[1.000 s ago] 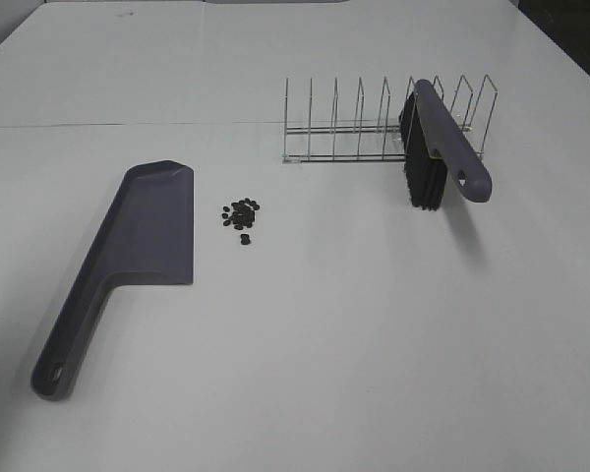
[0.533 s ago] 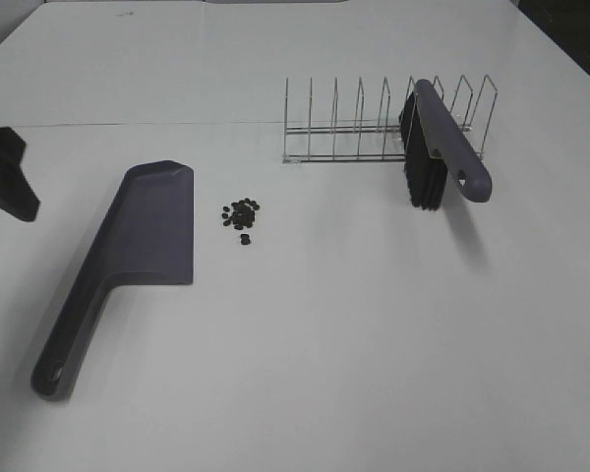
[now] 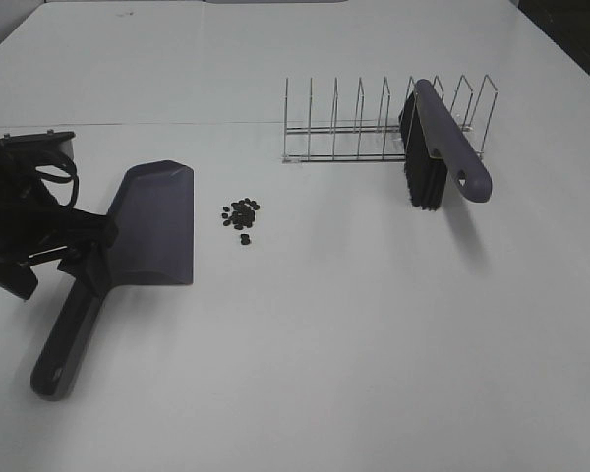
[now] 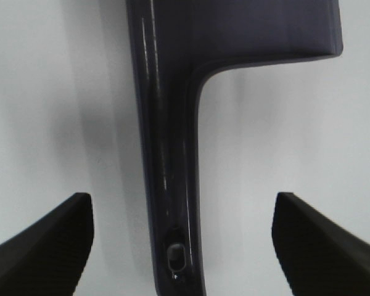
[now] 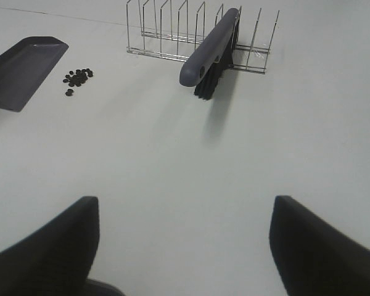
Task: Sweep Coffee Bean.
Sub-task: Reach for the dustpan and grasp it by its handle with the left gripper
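Note:
The coffee beans (image 3: 240,214) lie in a small loose cluster on the white table, just right of the purple dustpan (image 3: 157,228). They also show in the right wrist view (image 5: 78,76). My left gripper (image 3: 79,264) is above the dustpan's handle, where it meets the blade. In the left wrist view it is open (image 4: 182,246), with the handle (image 4: 169,172) between its two fingers and not touched. The purple brush (image 3: 442,147) with black bristles leans in the wire rack (image 3: 344,133). My right gripper (image 5: 185,253) is open and empty, well short of the brush (image 5: 209,49).
The wire rack (image 5: 172,34) stands at the back right with several bare slots. The dustpan's blade (image 5: 21,71) lies left of the beans. A seam line (image 3: 177,124) crosses the table behind the dustpan.
My left arm has come in from the left edge and now sits over the dustpan's handle. The dustpan, beans and brush have not moved.

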Tool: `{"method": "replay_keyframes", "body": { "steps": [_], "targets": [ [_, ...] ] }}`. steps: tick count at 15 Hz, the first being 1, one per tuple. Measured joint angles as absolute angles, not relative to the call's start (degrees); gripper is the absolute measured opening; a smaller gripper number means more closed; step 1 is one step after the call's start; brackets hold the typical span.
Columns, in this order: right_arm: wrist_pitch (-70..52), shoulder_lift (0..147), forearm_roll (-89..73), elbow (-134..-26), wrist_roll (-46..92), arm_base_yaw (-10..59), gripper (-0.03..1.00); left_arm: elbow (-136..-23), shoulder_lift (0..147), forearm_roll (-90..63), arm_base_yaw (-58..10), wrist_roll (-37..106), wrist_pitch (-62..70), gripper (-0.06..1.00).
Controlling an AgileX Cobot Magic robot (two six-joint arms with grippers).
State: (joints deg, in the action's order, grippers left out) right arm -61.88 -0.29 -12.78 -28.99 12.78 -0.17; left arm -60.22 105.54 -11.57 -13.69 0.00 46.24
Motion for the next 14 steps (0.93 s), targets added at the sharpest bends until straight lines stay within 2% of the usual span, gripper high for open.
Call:
{"method": "replay_keyframes", "body": {
  "steps": [12, 14],
  "targets": [
    [-61.9, -0.3, -12.7, -29.0, 12.8, -0.2, 0.68, -60.8, 115.0, -7.3, -14.9, -5.2, 41.1, 0.73],
    [-61.9, -0.3, -12.7, -29.0, 12.8, -0.2, 0.68, -60.8, 115.0, -6.8, -14.9, -5.2, 40.9, 0.63]
  ]
}}
